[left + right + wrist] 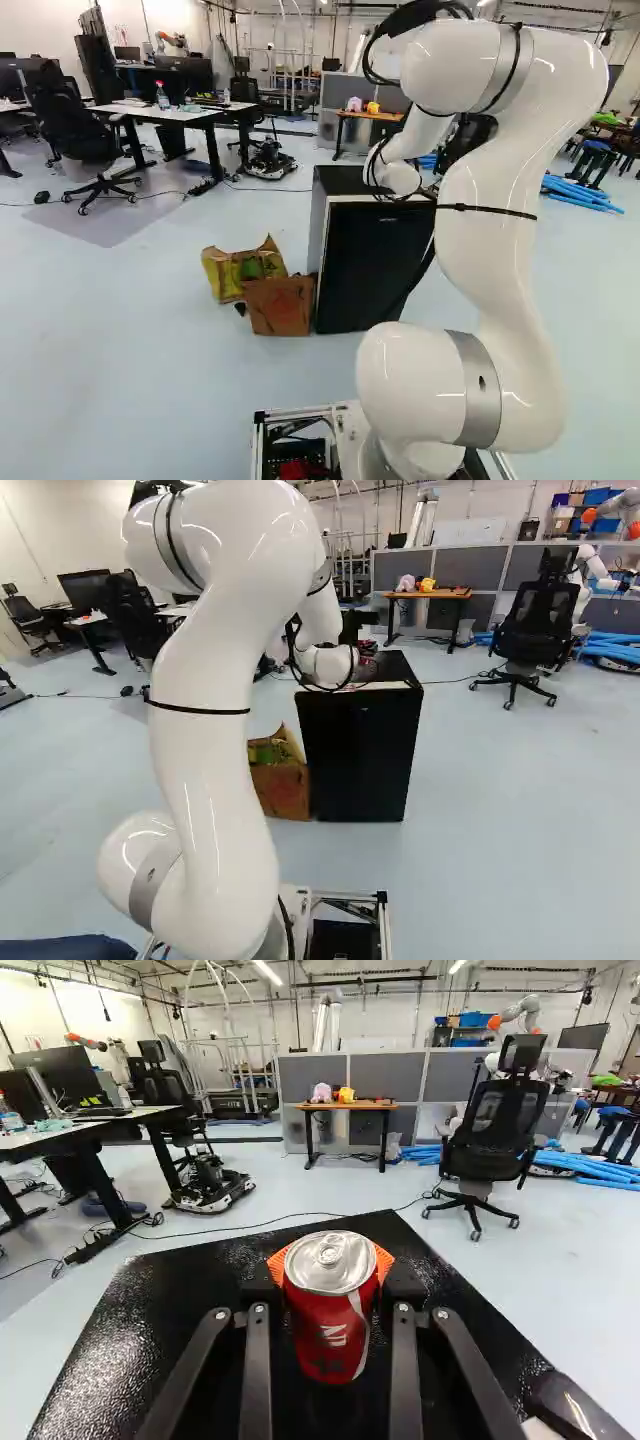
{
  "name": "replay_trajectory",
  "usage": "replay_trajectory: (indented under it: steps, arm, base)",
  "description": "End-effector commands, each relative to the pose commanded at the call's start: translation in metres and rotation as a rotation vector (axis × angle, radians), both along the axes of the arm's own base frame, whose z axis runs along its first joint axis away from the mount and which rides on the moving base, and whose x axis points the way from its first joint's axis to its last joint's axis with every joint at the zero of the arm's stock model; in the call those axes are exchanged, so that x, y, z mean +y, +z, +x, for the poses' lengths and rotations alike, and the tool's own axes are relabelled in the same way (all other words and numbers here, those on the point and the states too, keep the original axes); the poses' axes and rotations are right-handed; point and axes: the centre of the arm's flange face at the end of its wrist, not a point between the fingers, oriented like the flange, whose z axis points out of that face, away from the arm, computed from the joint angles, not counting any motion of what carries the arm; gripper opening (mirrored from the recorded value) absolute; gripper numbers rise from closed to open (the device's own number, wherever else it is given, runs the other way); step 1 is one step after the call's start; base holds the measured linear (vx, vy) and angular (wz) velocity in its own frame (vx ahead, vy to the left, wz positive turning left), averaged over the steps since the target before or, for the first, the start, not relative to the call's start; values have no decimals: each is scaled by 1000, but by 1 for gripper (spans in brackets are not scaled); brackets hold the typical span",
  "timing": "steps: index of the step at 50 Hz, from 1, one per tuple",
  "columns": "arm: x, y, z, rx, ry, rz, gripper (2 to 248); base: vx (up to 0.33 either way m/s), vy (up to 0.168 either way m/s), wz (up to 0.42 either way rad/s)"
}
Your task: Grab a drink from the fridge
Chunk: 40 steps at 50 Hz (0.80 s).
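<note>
My gripper [366, 667] is partly hidden behind the white wrist, over the top of the black fridge [358, 755] in the right base view. In the wrist view the gripper [331, 1265] is shut on a red drink can [325, 1335], its orange pads showing at both sides behind the silver lid. The can is upright above the glossy black fridge top [190, 1305]; whether its base touches that surface is hidden. The fridge [368, 270] stands upright on the floor with its dark front toward the base.
An open cardboard box [280, 306] with brown sides stands against the fridge's left side. Beyond are a small wooden desk [345, 1106], grey partitions [400, 1075], an office chair [490, 1130] and blue tubing. White-topped desks [165, 112] stand farther left, and another robot [590, 570] far right.
</note>
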Motion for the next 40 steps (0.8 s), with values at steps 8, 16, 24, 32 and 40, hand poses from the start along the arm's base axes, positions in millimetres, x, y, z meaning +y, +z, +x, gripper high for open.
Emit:
replay_trajectory:
  steps: [8, 16, 24, 32, 40]
  arm:
    - [6, 1, -6, 4, 6, 1, 101]
    - [13, 3, -14, 9, 14, 2, 101]
    - [22, 5, -24, 16, 23, 3, 101]
    - [33, 7, -37, 24, 35, 4, 101]
    - [45, 9, -52, 33, 48, 5, 101]
  base:
    - [0, 0, 0]
    - [0, 0, 0]
    - [0, 0, 0]
    - [0, 0, 0]
    - [0, 0, 0]
